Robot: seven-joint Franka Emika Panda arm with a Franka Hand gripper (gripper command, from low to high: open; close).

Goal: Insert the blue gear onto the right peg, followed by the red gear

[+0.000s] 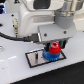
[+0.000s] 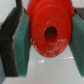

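The red gear (image 2: 50,34) sits clamped in the hand (image 1: 54,46), with one teal finger pad (image 2: 20,45) pressed against each side of its toothed rim. In the wrist view it fills most of the picture, its round centre hole dark and facing the camera, the pale surface (image 2: 47,72) showing beneath it.

In the exterior view the red gear (image 1: 54,48) is held directly above the blue gear (image 1: 52,55), which lies on the black-framed pale plate (image 1: 34,58) toward the exterior view's right end of it. The two gears look touching or very nearly so; the blur does not settle which. The right peg is hidden under the gears and cannot be made out.

The plate rests flat on the white surface (image 1: 20,72). The arm's white and grey body (image 1: 47,20) hangs over the plate, and a black cable (image 1: 15,36) runs from it toward the exterior view's left.
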